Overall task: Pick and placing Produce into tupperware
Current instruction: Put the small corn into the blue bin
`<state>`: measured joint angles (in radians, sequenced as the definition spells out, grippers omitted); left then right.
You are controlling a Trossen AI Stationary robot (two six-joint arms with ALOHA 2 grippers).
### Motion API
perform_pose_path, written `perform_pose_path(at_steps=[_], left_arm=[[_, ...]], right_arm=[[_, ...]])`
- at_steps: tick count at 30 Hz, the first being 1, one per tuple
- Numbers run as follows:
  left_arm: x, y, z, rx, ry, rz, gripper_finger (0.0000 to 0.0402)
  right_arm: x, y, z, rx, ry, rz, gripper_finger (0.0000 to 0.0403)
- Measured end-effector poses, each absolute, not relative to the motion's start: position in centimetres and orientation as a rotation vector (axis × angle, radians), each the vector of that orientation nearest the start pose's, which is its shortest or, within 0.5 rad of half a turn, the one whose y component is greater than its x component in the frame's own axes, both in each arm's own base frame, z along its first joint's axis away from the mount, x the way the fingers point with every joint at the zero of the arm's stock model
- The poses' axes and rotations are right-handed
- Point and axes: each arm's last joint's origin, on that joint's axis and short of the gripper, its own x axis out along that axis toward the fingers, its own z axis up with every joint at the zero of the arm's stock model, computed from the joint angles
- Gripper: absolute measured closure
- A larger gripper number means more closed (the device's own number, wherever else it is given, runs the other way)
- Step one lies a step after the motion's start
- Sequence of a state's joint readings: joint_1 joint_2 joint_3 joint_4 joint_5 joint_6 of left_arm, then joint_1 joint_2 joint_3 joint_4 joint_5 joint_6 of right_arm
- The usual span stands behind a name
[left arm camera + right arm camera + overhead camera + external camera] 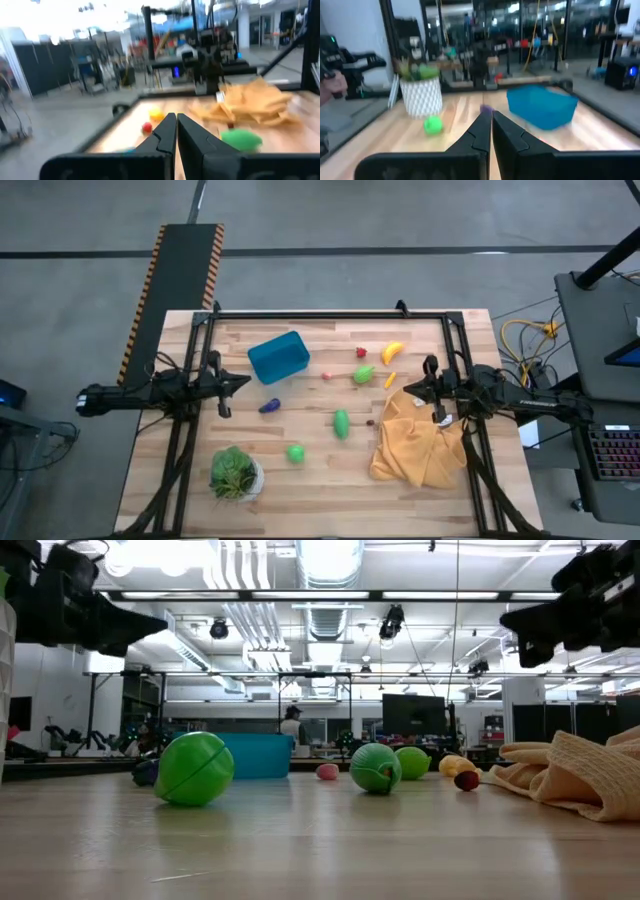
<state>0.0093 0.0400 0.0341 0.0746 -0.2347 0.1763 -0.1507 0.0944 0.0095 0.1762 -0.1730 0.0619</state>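
Left pincer: the left gripper [243, 383] is hovering above the table with its fingers pressed together on nothing, apparently idling before any pick.

Right pincer: the right gripper [408, 390] is likewise hanging with fingers pressed together and empty, facing its partner across the table.

Container: the teal-blue rectangular plastic tub [278, 357] is sitting just ahead of the left gripper and slightly toward the table's far edge; well apart from the right gripper. Its open top is facing up, presumably so pieces can be dropped in from above; no produce is showing inside it.

Nearest piece, left: the small purple toy eggplant [269, 406] is lying just beyond the left fingertips, on the near side.

Nearest pieces, right: the curved yellow toy banana [391, 352] and a rounded green toy piece [363, 374] are lying near the right gripper, toward the far edge; a tiny red toy piece [361, 352] is resting beside the banana.

Middle pieces: an oval green toy vegetable [341, 423] and a round green toy fruit [295, 452] are lying between the two grippers, toward the near edge.

Bystanders: the crumpled mustard-yellow cloth [420, 442] is lying under and beside the right gripper; the leafy green plant in a white pot [236, 473] is standing near the left arm's near side.

Progress, judged: the produce is scattered loose, so sorting is not yet underway.
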Motion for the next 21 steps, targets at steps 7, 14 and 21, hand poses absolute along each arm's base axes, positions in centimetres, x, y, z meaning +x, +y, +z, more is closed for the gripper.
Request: perform_pose_path(at_steps=[7,14,21], left_arm=[[9.6,0.8,19.7,0.316,-0.199,0.299,0.0393],[9.6,1.2,21.6,0.326,-0.209,0.416,0.0276],[9.6,1.2,23.5,0.291,-0.358,0.435,0.0196]], right_arm=[[9.8,-1.3,19.7,-0.105,-0.307,-0.082,0.0364],[9.6,-1.6,20.6,-0.133,-0.322,-0.200,0.0246],[8.5,-1.4,25.8,-0.192,-0.453,-0.214,0.0181]])
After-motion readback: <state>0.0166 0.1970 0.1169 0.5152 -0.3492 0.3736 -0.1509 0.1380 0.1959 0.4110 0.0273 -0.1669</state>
